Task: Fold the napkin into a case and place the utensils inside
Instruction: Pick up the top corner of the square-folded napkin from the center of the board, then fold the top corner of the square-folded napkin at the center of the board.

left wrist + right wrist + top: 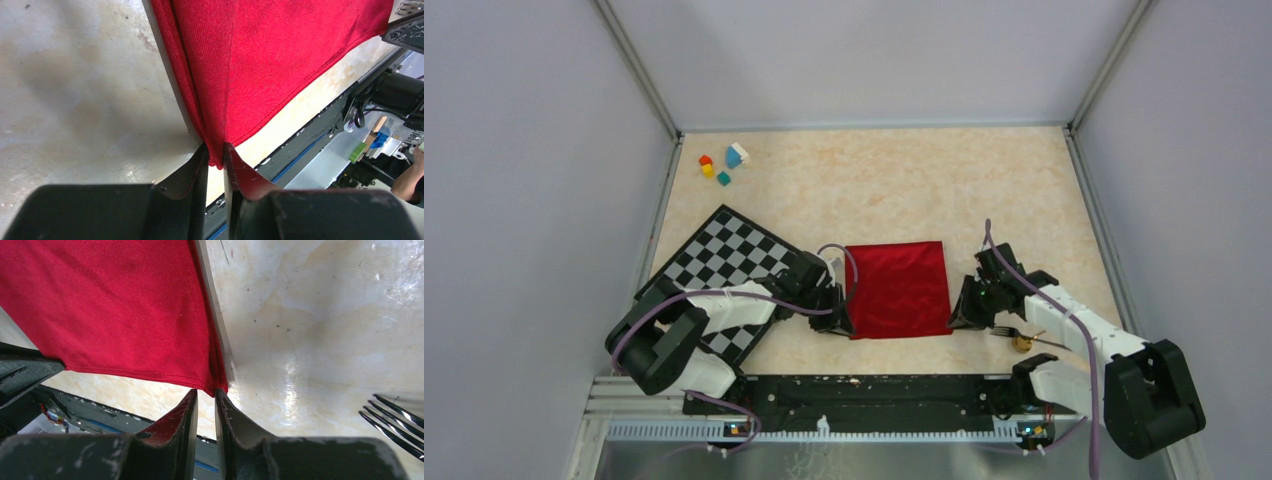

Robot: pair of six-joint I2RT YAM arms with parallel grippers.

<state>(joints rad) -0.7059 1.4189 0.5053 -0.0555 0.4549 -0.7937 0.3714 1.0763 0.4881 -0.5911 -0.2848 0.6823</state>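
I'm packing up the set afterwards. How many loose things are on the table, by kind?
red napkin: 1
checkered mat: 1
fork: 1
spoon: 1
small coloured blocks: 4, as far as their small size lets me tell
Total: 8

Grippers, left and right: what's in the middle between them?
The red napkin stretches between the left gripper and the right gripper, each pinching a near corner; the top view shows it.
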